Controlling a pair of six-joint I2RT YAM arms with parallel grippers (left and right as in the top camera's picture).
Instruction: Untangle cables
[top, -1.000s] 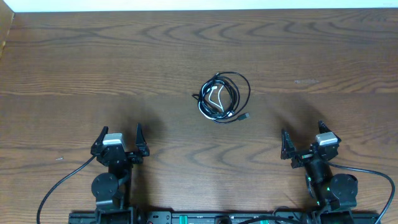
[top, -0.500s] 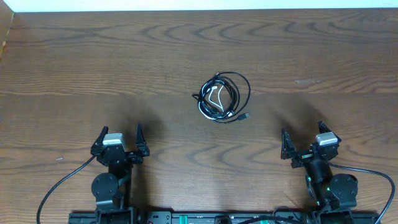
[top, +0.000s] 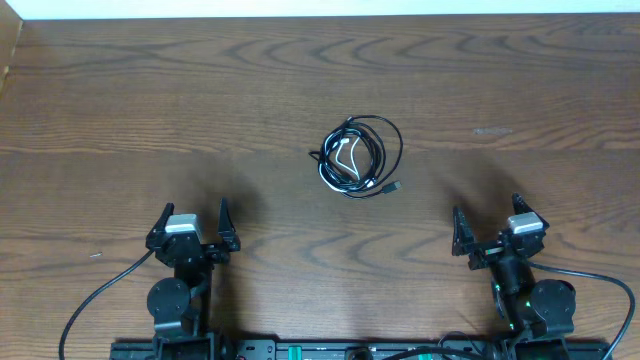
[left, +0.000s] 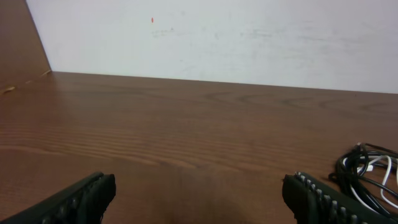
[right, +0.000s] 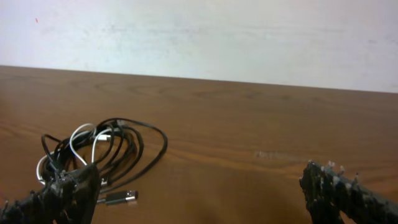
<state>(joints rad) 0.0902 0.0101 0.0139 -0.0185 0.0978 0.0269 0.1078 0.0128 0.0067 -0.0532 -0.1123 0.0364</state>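
Observation:
The cables (top: 358, 156) lie in one tangled coil at the middle of the wooden table: black loops with a short white cord wound inside and a plug end sticking out at the lower right. The right wrist view has the coil (right: 99, 152) at its left with a USB plug (right: 122, 198) on the wood. The left wrist view catches only its edge (left: 370, 177) at far right. My left gripper (top: 192, 222) stands open near the front left, well away from the coil. My right gripper (top: 488, 222) stands open at the front right, also apart from it.
A white wall (left: 217, 37) runs behind the table's far edge (top: 320, 16). Thick black arm wiring (top: 95, 300) trails from the left base and another run (top: 600, 285) from the right base along the front edge.

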